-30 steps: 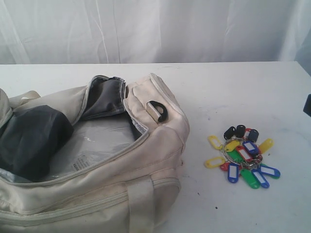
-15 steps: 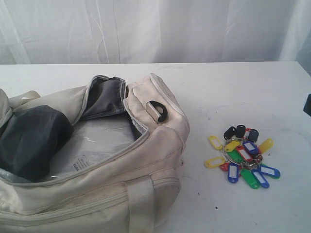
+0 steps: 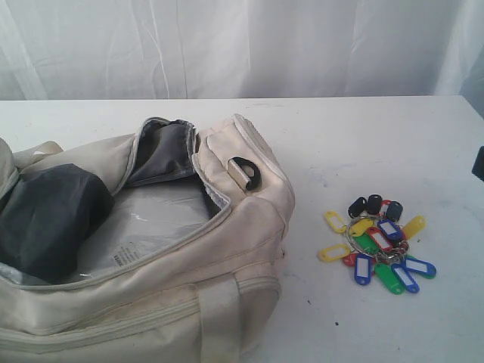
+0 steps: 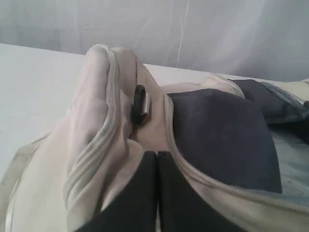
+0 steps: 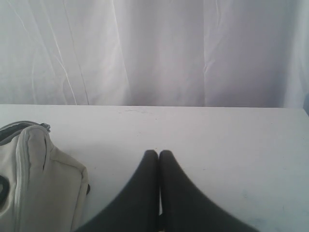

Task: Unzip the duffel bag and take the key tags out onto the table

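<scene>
The counter (image 3: pixel 363 136) carries everything. The duffel bag (image 3: pixel 249 219) lies along it, unzipped, with its mouth gaping on the grey lining (image 3: pixel 162 151). Inside I can see a dark bundle (image 3: pixel 45 212). I take the bag's end with the black strap ring (image 3: pixel 246 172) as my reference.

The key tags (image 3: pixel 378 242) lie on the bare counter past that ring end, clear of the bag and touching none of its fabric. They sit as one loose bunch of yellow, blue, green, red and black. The bunch sprawls about evenly, so I see no long axis to line up on.

From that I judge the task to be as good as done: bag open, tags out.

The relation that matters is which arm has the tags on its side, and that is the right one. My right tool (image 5: pixel 159 155) is clenched on nothing, over the counter just beyond the bag's ring end. The tags do not show in its own camera.

My left tool (image 4: pixel 157 159) is also clenched and empty. It is low at the bag's opposite end, close to the zipper tape. I cannot tell whether it touches the fabric.

If the tags needed any nudge, I would use the right arm. The left would have to cross the whole bag.
</scene>
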You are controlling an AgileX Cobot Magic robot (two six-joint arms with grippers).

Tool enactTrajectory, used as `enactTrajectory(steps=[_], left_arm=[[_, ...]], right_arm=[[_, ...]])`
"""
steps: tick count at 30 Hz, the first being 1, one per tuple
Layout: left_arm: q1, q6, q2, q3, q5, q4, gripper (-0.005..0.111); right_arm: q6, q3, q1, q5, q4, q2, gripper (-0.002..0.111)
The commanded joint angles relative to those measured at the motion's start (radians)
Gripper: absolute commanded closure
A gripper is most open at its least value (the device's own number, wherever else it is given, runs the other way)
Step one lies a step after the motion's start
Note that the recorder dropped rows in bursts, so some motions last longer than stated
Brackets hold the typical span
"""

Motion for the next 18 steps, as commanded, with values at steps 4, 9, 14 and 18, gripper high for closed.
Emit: enactTrajectory(steps=[4, 9, 14, 18], left_arm=[[0.001, 0.276, -0.004, 0.005, 0.119, -0.039, 0.107], [0.001, 0.398, -0.004, 0.005, 0.23, -0.039, 0.107], [0.001, 0.395, -0.004, 0.005, 0.277, -0.006, 0.107], [0.001, 0.388, -0.004, 0.005, 0.275, 0.006, 0.107]], right_arm=[[0.001, 0.002, -0.006, -0.004, 0.0, -0.005, 0.108], [0.001, 0.002, -0.006, -0.004, 0.0, -0.005, 0.108], [0.001, 0.002, -0.006, -0.004, 0.0, -0.005, 0.108], [0.001, 0.002, -0.006, -0.004, 0.0, -0.005, 0.108]])
